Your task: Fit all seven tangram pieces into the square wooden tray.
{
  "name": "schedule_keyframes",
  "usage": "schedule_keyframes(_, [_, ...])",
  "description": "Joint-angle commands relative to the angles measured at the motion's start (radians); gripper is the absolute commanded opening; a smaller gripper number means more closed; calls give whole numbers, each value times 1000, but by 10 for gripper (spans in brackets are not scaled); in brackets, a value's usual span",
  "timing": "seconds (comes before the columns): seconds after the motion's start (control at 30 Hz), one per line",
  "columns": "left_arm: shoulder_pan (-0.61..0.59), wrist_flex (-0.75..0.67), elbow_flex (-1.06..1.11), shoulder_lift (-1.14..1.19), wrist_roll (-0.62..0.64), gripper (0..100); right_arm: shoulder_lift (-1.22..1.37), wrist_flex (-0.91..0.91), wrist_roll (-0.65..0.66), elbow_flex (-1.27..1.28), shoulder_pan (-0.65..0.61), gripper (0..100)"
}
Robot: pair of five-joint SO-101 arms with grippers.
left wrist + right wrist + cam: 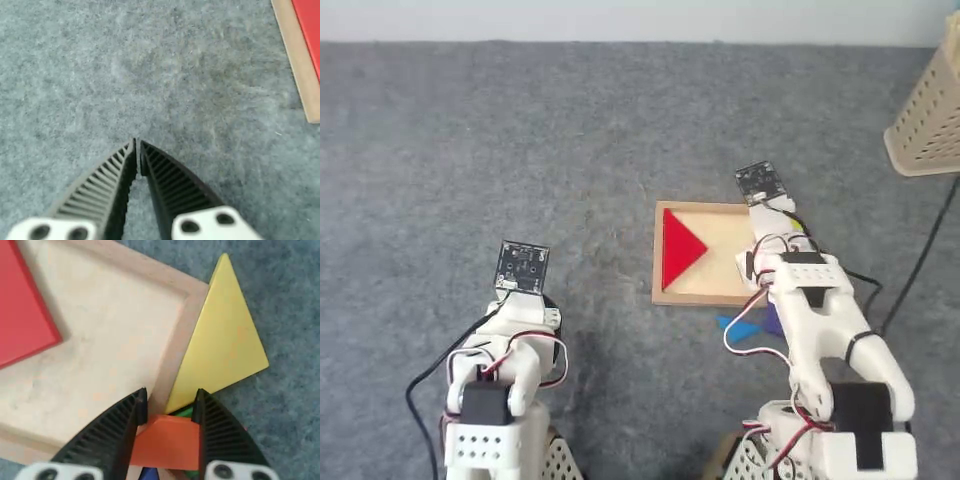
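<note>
Since the right claw (pixel 171 394) appears to pinch the orange piece (pixel 167 442) between its 2 fingers, directly over the tray (pixel 178 345) rim, the step in hand is judged to be setting that piece inside.

1. Carry the piece clear of the rim before lowering. It overlaps the rim here, and a descent from this spot would likely leave it tilted on the wood.
2. Keep it flat and turn it so 1 edge runs parallel to a tray wall.
3. Release only once it rests on the tray floor.

Edges: the yellow triangle (pixel 227 340) lies on the counter (pixel 150 75) with 1 long edge against the rim's outer side. A green piece (pixel 185 412) shows just under the orange piece. Avoid dragging either.

Open room: the red triangle (pixel 20 315) sits inside the tray along 1 side, and the floor between it and the rim under the claw is open. A blue piece (pixel 740 328) lies on the counter just beside the tray.

The left claw (pixel 138 145) is pressed together over the counter, apart from the tray.
</note>
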Motion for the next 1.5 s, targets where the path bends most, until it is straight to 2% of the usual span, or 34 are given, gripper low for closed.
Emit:
schedule_keyframes(0.0, [-5,5,-5,-3,9,11,-50,5,-9,-34,7,155])
schedule_keyframes(0.2, [-5,5,-5,-3,9,11,5,5,15,-34,-125,155])
schedule_keyframes(0.33, [-5,5,-5,-3,9,11,38,15,118,-40,-182,155])
schedule_keyframes(0.5, [-5,5,-5,-3,9,11,31,16,123,-34,-208,155])
schedule_keyframes(0.73, [-5,5,-5,-3,9,11,30,56,129,-34,-317,155])
schedule_keyframes(0.97, [-5,5,-5,-3,9,11,-108,157,127,-41,-249,155])
schedule_keyframes(1.2, [-5,5,-5,-3,9,11,-426,255,130,-46,-71,154])
schedule_keyframes(1.3, [-5,5,-5,-3,9,11,-414,297,130,-75,-27,158])
schedule_keyframes(1.47, [-5,5,-5,-3,9,11,-249,300,150,-149,-22,159])
